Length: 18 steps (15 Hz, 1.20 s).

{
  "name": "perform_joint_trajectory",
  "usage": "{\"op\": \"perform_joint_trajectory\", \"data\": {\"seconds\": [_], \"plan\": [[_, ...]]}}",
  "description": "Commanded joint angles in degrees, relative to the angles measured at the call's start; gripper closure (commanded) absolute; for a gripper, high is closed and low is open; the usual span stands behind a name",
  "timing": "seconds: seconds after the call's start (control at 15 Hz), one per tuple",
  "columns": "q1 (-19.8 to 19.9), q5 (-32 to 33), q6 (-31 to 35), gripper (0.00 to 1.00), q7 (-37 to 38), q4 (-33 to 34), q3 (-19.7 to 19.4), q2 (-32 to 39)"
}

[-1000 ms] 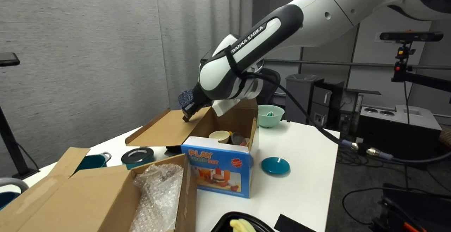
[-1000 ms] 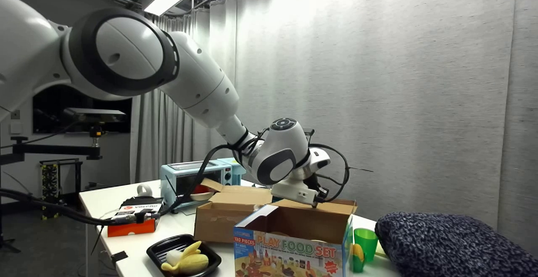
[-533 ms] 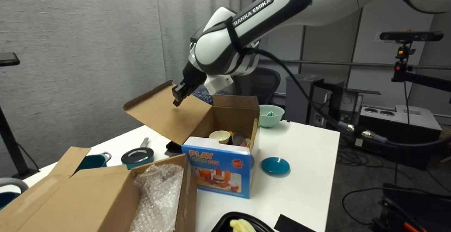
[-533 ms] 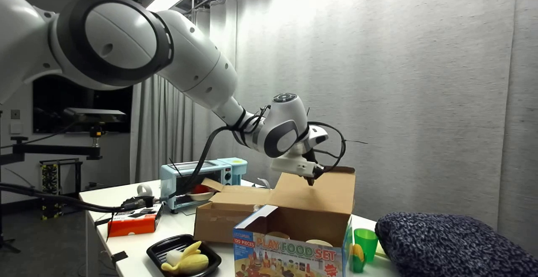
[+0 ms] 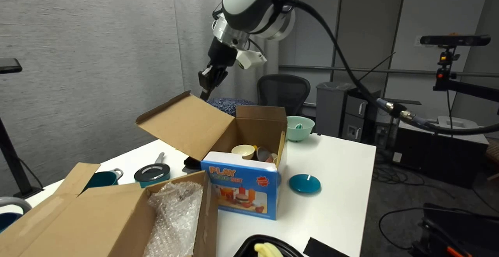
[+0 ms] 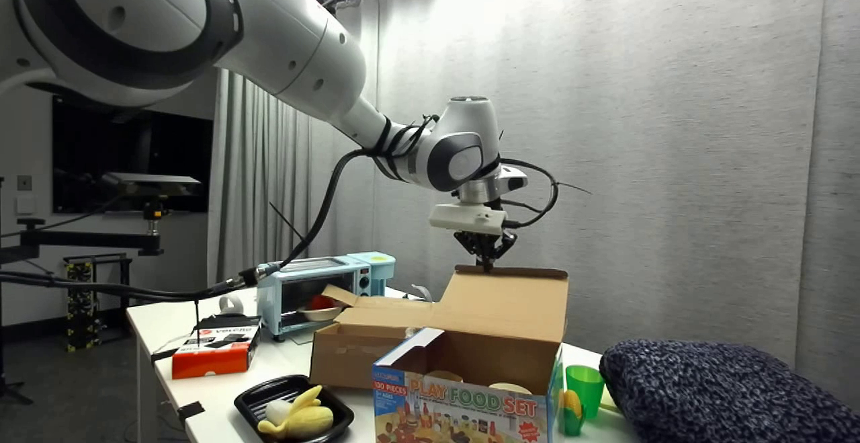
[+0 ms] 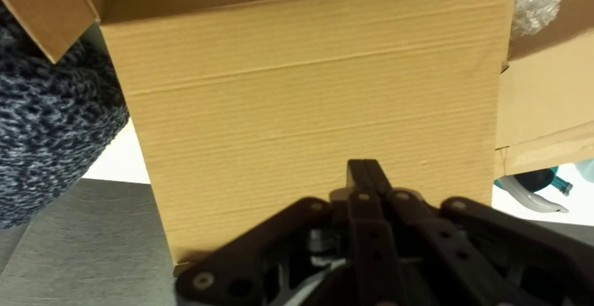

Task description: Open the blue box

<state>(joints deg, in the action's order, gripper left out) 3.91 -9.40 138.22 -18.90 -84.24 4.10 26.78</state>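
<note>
The blue box [image 5: 241, 194] stands on the white table with its top open; it also shows in an exterior view [image 6: 463, 409]. Its brown flap [image 5: 191, 128] slants up and outward, away from the opening. In the wrist view the flap's inner face [image 7: 297, 92] fills the middle. A cream bowl [image 5: 243, 151] and other small items lie inside the box. My gripper [image 5: 204, 96] is at the flap's raised outer edge, pointing down. It also shows in an exterior view [image 6: 486, 267]. Its fingertips [image 7: 364, 163] are together with nothing between them. I cannot tell whether they touch the flap.
A larger brown carton [image 5: 89, 218] with bubble wrap stands beside the box. A teal lid [image 5: 305, 183], a green bowl [image 5: 299, 128] and a black tray [image 6: 293, 408] are on the table. A dark cushion [image 6: 725, 389] and green cup [image 6: 584, 390] are near the box.
My gripper has risen from low over the flap to its upper edge, turning to point more steeply down. The flap swung up from nearly flat, then held its slant over the last half second.
</note>
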Motion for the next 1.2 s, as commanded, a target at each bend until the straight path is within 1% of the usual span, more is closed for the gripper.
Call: {"op": "perform_joint_trajectory", "data": {"seconds": [0.0, 0.2, 0.4, 0.47, 0.53, 0.6, 0.67, 0.73, 0.8, 0.93, 1.0, 1.13], "plan": [[1.92, -0.16, -9.13, 1.0, -5.02, 1.07, 1.36, -2.17], [2.67, -0.23, -14.64, 1.0, -10.02, 1.82, 1.08, -3.33], [4.59, -3.17, -17.72, 1.0, -17.46, 1.88, 1.88, -4.85], [5.11, -3.92, -18.52, 0.9, -19.76, 1.94, 1.86, -5.28], [5.8, -5.17, -19.46, 0.91, -22.23, 1.89, 1.85, -5.95], [6.88, -6.87, -20.39, 0.9, -25.41, 1.29, 1.74, -7.39], [7.28, -8.21, -21.02, 0.67, -27.06, 1.6, 1.5, -7.85], [7.89, -10.33, -21.98, 0.66, -28.32, 1.89, 1.29, -8.38], [5.52, -7.37, -19.33, 0.84, -24.41, 1.48, 0.05, -6.79], [6.44, -9.04, -20.64, 0.68, -26.45, 1.58, -0.22, -7.99], [6.56, -9.21, -20.85, 0.66, -26.7, 1.58, -0.27, -8.21], [6.52, -9.25, -20.88, 0.66, -26.75, 1.58, -0.14, -8.21]]}}
